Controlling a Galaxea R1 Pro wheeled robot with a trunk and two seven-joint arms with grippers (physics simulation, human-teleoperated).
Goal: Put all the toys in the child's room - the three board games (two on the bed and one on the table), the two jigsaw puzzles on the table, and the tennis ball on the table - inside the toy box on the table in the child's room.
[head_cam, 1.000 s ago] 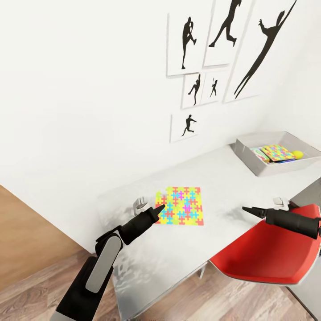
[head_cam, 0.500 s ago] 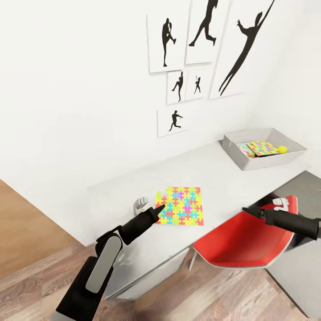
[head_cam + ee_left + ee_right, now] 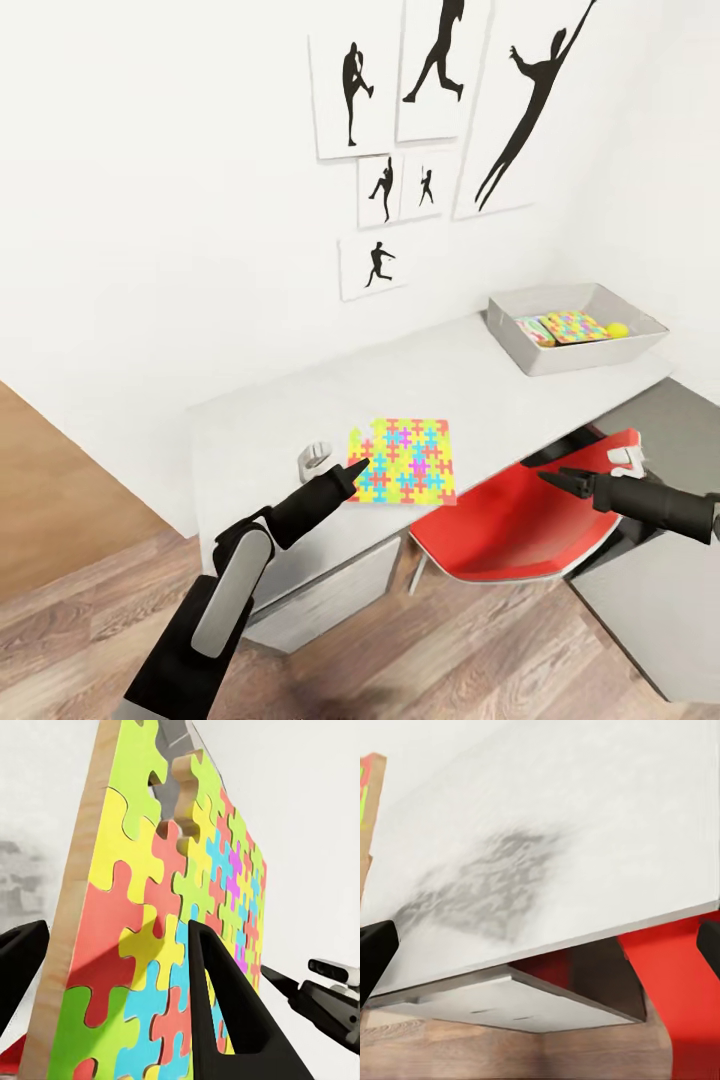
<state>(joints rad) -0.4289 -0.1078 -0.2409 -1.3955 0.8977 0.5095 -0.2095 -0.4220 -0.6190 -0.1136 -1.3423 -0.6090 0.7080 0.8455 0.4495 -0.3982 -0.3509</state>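
A multicoloured jigsaw puzzle (image 3: 408, 462) hangs flat over the front edge of the pale grey table (image 3: 270, 430), with my left gripper (image 3: 357, 468) shut on its near-left edge. In the left wrist view the puzzle (image 3: 187, 870) sits between the two black fingers (image 3: 225, 1012). My right gripper (image 3: 550, 479) floats open above the red chair, and the right wrist view shows its fingertips wide apart (image 3: 540, 945) with nothing between them. The toy box (image 3: 540, 355) stands at the table's far right end. It holds another jigsaw puzzle (image 3: 573, 325), a yellow tennis ball (image 3: 619, 328) and a flat box under the puzzle.
A red chair (image 3: 500, 530) is tucked under the table's right half. A white drawer unit (image 3: 320, 600) sits below the table's left end. A lower dark-grey cabinet top (image 3: 665, 415) lies at the right. Black silhouette pictures (image 3: 430, 110) hang on the white wall. Wood-plank floor lies below.
The whole view has shifted: table, toy box and pictures slid left and up, so the camera moved back. The puzzle stayed with my left gripper. Both arms hold the same pose.
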